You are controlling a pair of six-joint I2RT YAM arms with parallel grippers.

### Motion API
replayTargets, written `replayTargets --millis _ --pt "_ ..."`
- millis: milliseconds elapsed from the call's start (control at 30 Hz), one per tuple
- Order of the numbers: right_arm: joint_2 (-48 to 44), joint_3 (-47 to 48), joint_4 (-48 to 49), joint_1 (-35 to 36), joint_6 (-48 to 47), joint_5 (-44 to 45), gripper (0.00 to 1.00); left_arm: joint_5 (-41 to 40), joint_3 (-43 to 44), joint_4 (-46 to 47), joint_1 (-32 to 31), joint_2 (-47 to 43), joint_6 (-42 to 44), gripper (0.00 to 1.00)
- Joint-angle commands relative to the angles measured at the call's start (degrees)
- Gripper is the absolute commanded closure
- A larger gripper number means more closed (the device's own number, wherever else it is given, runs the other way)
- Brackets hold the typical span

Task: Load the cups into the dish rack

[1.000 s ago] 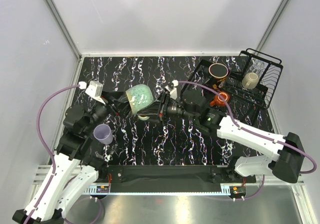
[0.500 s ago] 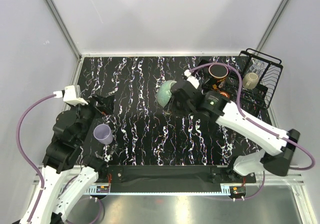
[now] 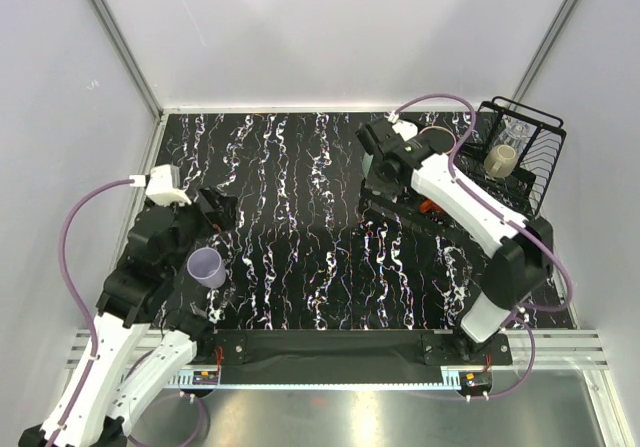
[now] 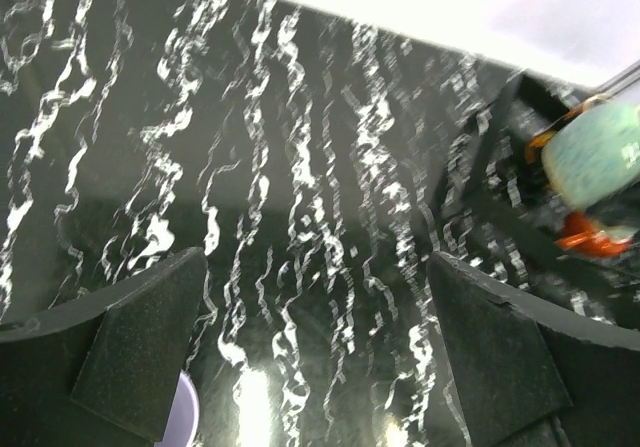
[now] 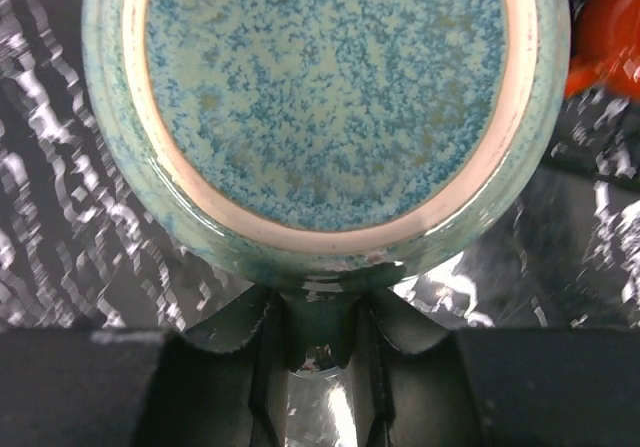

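The right arm has swung toward 2 o'clock, to the 9 o'clock edge of the dish rack [image 3: 530, 117]. The right gripper [image 5: 318, 317] is clamped on the teal-green mug [image 5: 320, 97], which it holds there. The carry looks nearly done, and next comes lowering the mug into 1 free bay. The left gripper [image 4: 320, 357] is spread and empty, and the lavender tumbler [image 3: 205, 266] waits at 8 o'clock.

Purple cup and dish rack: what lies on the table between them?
Nothing. In the top view, only bare black marbled table shows between the purple cup and the dish rack.
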Motion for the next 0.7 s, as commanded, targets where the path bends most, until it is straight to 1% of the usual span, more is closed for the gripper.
replayTargets --millis 0,67,167,267,467,667 --pt "3.09 7.79 5.96 -1.35 -5.42 2.05 1.00 -2.03 0.66 -2.20 -0.09 2.96 0.23 0.01" --pt "6.07 9.29 4.99 -1.97 -5.68 2.23 1.00 -1.60 1.54 -4.21 -0.09 4.36 0.23 0.01" --pt "8.63 9.83 6.48 -2.94 -6.30 1.97 1.00 2.25 2.95 -6.76 -0.09 5.69 0.32 0.01" --pt "10.83 10.18 6.84 -3.90 -6.04 2.41 1.00 4.20 3.04 -8.09 -0.09 5.26 -0.56 0.01" --pt "10.93 5.62 11.14 -5.75 -5.25 2.14 1.00 6.05 2.43 -8.71 0.00 3.24 0.05 0.01" --pt "12.50 3.50 13.43 -7.95 -6.12 1.09 1.00 8.15 1.55 -8.27 -0.09 2.88 0.67 0.01"
